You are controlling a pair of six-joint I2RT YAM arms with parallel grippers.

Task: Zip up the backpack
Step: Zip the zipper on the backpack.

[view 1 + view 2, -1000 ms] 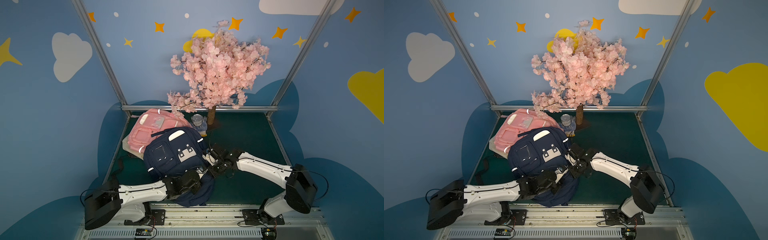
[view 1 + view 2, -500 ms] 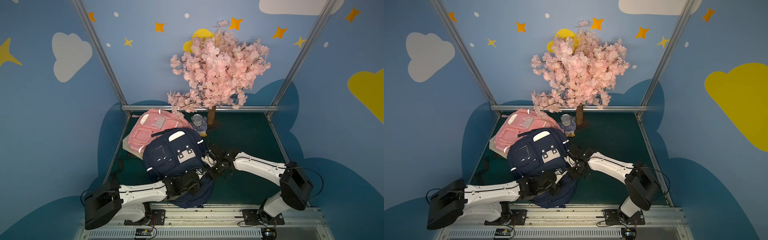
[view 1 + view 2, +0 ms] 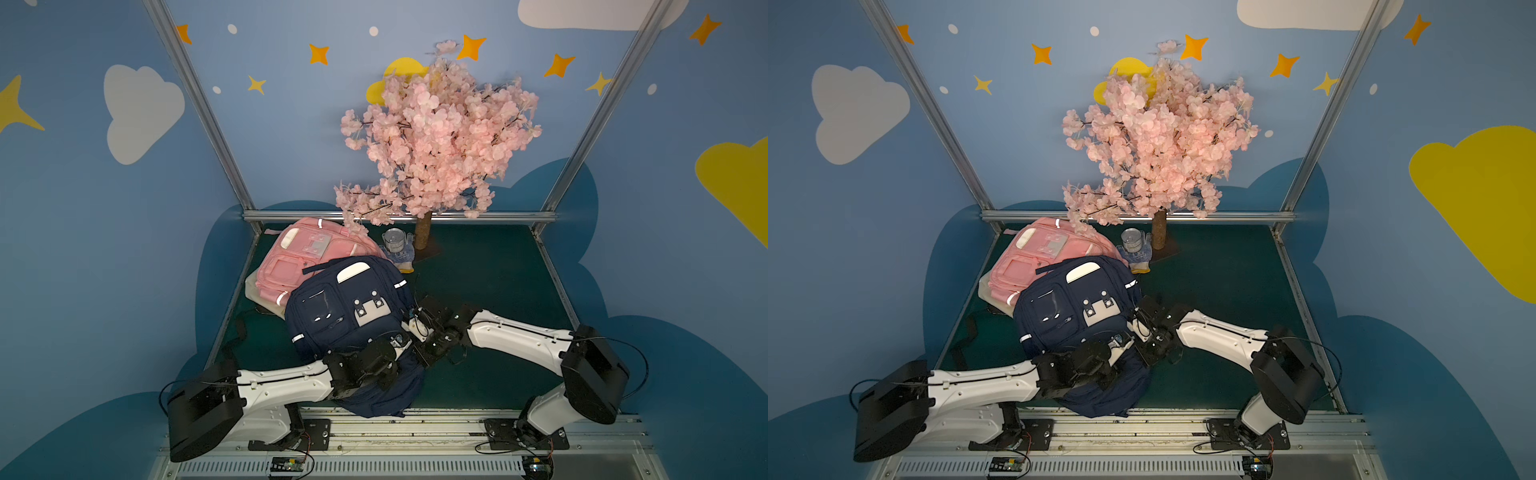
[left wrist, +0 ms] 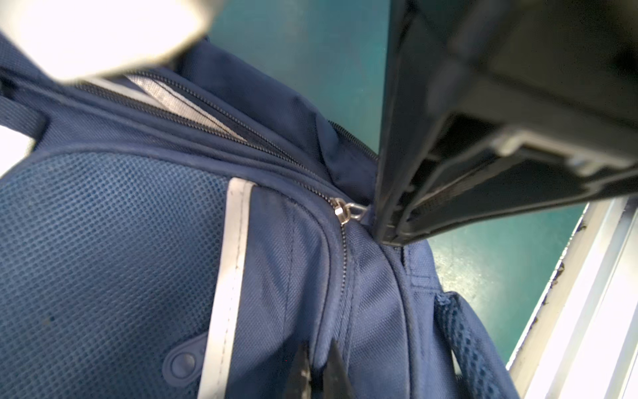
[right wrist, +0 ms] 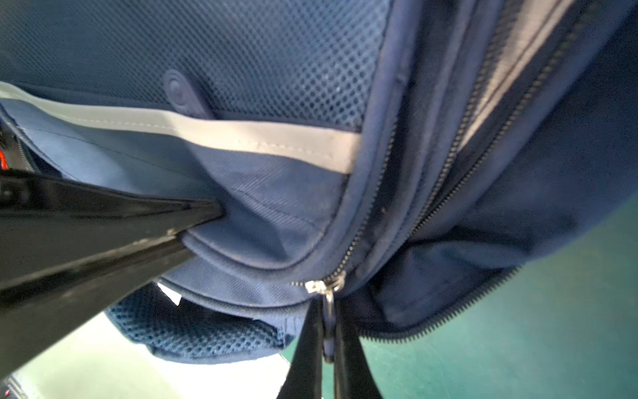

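Observation:
The navy backpack (image 3: 345, 307) (image 3: 1071, 307) lies on the green mat, overlapping the front rail. My left gripper (image 4: 317, 359) (image 3: 397, 343) is shut, pinching a fold of the bag's fabric beside the zipper seam. My right gripper (image 5: 328, 331) (image 3: 415, 326) is shut on the pull tab of the silver zipper slider (image 5: 322, 285) (image 4: 341, 210) at the bag's side corner. Beyond the slider, a line of zipper teeth (image 5: 448, 321) gapes open. The two grippers sit close together at the bag's right edge.
A pink backpack (image 3: 307, 257) lies behind the navy one, partly under it. A pink blossom tree (image 3: 436, 137) stands at the back, with a metal tin (image 3: 392, 241) and a glove (image 3: 403, 257) at its foot. The metal rail (image 3: 415, 424) runs along the front.
The right arm has drawn in toward the backpack, and the bag has shifted slightly left. Both grips are unchanged.

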